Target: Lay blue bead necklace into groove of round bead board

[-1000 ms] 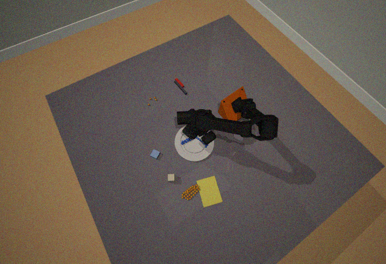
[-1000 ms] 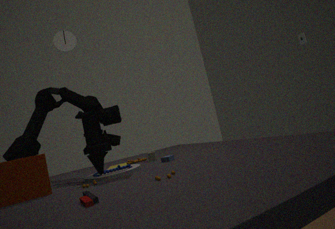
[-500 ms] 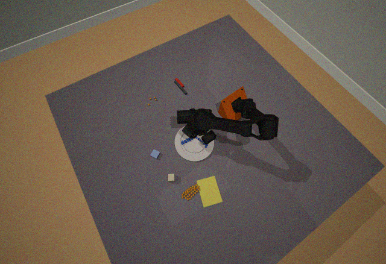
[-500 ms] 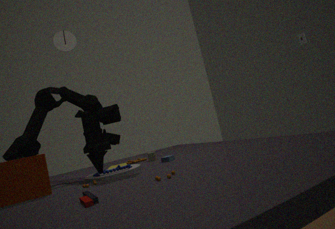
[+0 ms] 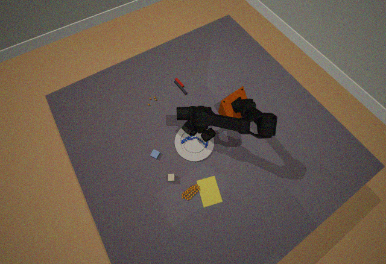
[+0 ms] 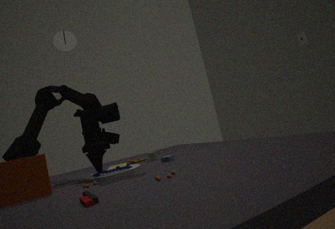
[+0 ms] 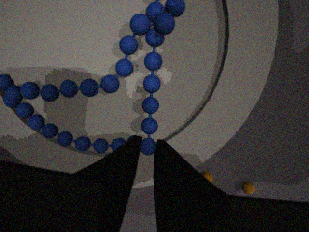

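The necklace (image 7: 97, 92) lies in loose loops on the board (image 7: 251, 72), mostly inside the groove (image 7: 219, 92), not in it. The gripper (image 7: 147, 150) pinches one bead partway along the strand. It seems best to lift only a little and drag the strand outward slowly, so the beads settle into the groove.

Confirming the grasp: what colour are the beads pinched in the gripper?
Blue necklace beads; the wrist view shows them best.

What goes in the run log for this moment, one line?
phase: grasp | gripper: shut on blue bead necklace | necklace: bunched on round bead board, not along groove | next: likely lift and re-lay
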